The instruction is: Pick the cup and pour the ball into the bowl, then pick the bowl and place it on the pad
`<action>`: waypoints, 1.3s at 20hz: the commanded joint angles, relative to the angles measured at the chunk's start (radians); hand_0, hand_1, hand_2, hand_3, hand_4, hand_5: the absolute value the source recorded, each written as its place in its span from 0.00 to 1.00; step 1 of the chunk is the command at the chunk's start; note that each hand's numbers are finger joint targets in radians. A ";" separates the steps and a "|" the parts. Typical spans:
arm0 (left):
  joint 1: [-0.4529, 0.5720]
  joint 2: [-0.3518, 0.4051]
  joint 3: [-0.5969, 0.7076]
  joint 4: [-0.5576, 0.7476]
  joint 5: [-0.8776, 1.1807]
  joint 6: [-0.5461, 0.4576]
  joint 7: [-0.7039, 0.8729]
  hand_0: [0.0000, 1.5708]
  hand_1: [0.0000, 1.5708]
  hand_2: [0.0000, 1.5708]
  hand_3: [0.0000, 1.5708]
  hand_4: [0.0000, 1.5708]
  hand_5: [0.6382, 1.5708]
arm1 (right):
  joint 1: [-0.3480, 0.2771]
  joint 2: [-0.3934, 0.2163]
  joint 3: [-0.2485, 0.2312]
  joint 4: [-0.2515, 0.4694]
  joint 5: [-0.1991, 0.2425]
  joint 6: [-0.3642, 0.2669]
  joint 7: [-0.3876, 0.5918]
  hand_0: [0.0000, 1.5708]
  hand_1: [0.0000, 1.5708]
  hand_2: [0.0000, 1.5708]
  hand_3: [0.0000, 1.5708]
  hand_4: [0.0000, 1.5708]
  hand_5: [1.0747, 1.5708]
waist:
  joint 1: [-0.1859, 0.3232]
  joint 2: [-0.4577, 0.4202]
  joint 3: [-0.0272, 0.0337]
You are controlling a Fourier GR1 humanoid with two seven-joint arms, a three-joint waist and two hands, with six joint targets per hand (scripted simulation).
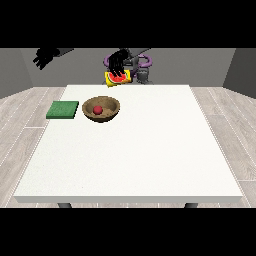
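Bench (150,160): large, white
Bowl (101,109): wooden, near the bench's far left corner, red ball (98,109) inside it
Pad (63,110): green, at the left edge, just beside the bowl, apart from it
Cup (118,78): yellow, tilted, above the far edge
Hand at the view's right (116,62): fingers curled round the cup
Hand at the view's left (45,57): raised, off the bench, holds nothing, fingers bent

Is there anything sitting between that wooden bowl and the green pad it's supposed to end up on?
Nothing visible. The bowl, with the red ball inside, sits just beside the green pad, with only bare table between them.
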 commanded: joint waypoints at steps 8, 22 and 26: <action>0.093 0.101 0.482 -0.301 0.499 0.265 -0.223 0.40 0.40 0.60 0.43 0.82 0.97 | 0.026 -0.026 -0.062 0.022 0.013 -0.092 -0.013 0.00 0.00 0.00 0.08 0.49 0.98 | 0.204 0.004 -0.0111; 0.085 0.234 1.022 -0.487 1.329 -0.209 -0.433 0.00 0.00 0.00 0.00 0.67 0.99 | 0.028 0.091 -0.079 0.084 0.024 -0.192 -0.138 0.00 0.00 0.00 0.00 0.46 0.99 | 0.368 0.175 -0.0009; 0.067 0.352 1.088 -0.477 1.397 -0.313 -0.443 0.00 0.00 0.00 0.00 0.67 0.98 | -0.021 0.122 -0.089 0.151 0.012 -0.190 -0.224 0.00 0.00 0.00 0.00 0.47 0.99 | 0.371 0.262 0.0003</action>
